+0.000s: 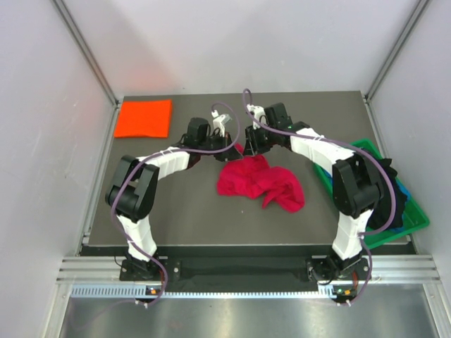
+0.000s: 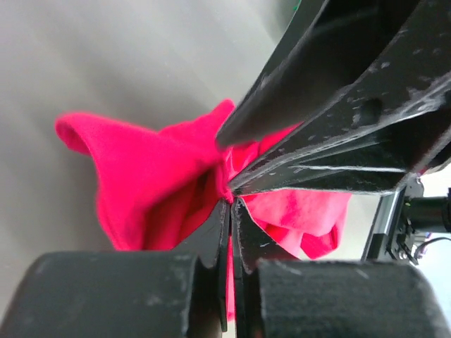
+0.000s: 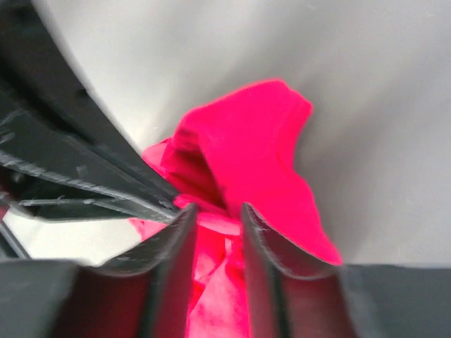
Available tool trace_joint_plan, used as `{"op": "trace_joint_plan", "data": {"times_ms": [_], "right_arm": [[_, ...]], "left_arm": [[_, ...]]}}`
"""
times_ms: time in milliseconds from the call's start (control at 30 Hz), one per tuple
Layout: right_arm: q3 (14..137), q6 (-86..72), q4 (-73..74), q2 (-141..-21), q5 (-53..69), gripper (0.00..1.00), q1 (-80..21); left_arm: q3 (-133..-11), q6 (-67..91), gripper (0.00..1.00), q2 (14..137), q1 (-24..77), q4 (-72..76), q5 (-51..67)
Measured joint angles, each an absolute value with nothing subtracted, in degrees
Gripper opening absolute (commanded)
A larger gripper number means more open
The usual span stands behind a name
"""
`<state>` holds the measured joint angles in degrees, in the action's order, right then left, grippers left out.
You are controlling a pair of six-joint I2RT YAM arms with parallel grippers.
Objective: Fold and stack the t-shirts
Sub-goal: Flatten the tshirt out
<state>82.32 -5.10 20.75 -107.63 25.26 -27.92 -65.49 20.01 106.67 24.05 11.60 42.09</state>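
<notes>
**A:** Where's the crimson t-shirt (image 1: 261, 182)?

**B:** Crumpled mid-table, both grippers at its 12 o'clock edge. The left gripper (image 2: 231, 201) pinches cloth tight; the right gripper (image 3: 215, 211) stands slightly parted around a fold.

**A:** Advice?

**B:** Lift with the left, find a second corner (the heap hides them), spread it flat before folding.

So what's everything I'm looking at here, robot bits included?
crimson-red t-shirt: one, red, crumpled mid-table
orange t-shirt: one, orange, folded flat, far left corner
bin: one, green, at the table's right side
black cloth: one heap, black, in the bin
blue cloth: a sliver, blue, in the bin beside the black
table: one, dark grey
left gripper: one, black, shut on the crimson-red t-shirt
right gripper: one, black, fingers parted at the same shirt
</notes>
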Motion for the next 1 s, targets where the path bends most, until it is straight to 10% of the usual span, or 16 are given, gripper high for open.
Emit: {"op": "trace_joint_plan", "data": {"times_ms": [433,1000], "right_arm": [[77.82,-17.47,32.14,-90.41,12.49,0.55,-17.61],[57.28,-27.86,38.89,-76.12,-0.30,0.56,-32.56]], "left_arm": [[-66.35,19.29,0.00,94.56,24.14,-2.44,28.12],[-70.98,18.65,0.00,72.12,24.16,-20.78,3.42]]}}
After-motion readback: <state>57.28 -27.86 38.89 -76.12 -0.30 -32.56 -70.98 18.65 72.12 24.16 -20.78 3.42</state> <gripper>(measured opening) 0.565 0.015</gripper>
